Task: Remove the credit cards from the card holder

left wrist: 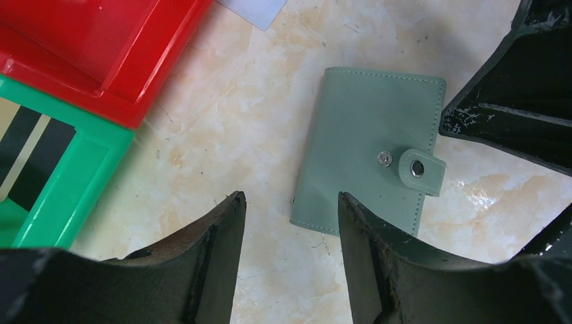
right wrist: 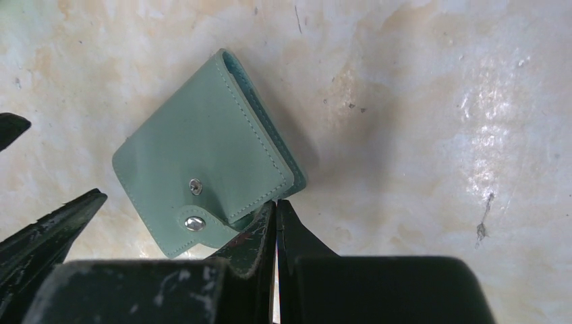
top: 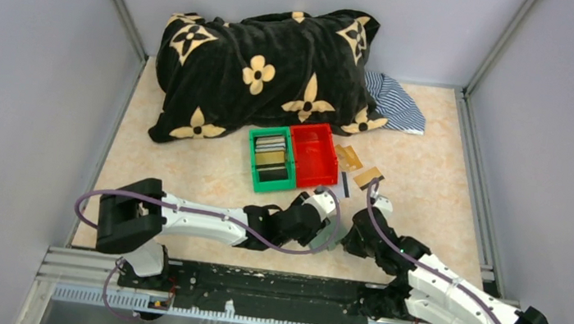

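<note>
The left claw (left wrist: 290, 219) gapes beside the unsnapped card holder (left wrist: 369, 152), seemingly ready to pin it. The right claw (right wrist: 275, 226), pinched closed, noses its open edge, probably prying. Overhead, loose credit cards (top: 368, 177) lie beside the red bin (top: 313, 155).

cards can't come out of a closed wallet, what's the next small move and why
Probably fold the wallet open with the right gripper, shut at its tab edge: the snap looks undone, and the open left gripper sits at the opposite edge.
</note>
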